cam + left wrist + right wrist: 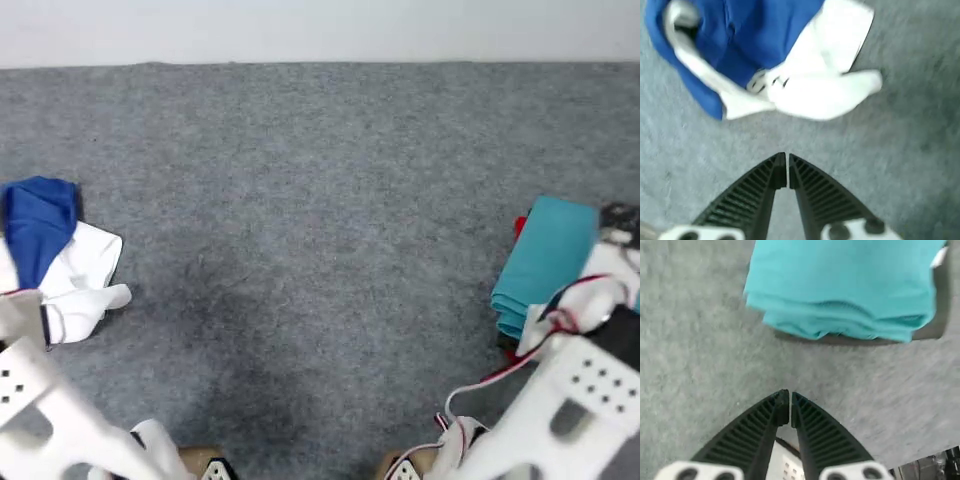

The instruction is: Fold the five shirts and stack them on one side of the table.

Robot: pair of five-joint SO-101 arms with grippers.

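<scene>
The left gripper (787, 169) and right gripper (790, 402) are closed, empty. At the table's (320, 200) left edge, the white shirt (825, 87) is tangled with the blue shirt (760, 35); both could be snagged together.

Soft, even light falls on the grey table (330, 180). The white shirt (85, 265) shines very bright; beside it lies a faint, wide shadow.

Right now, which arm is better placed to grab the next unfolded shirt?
Left. The left claw sits by the crumpled white shirt and blue shirt; the right claw faces the folded teal shirt.
</scene>
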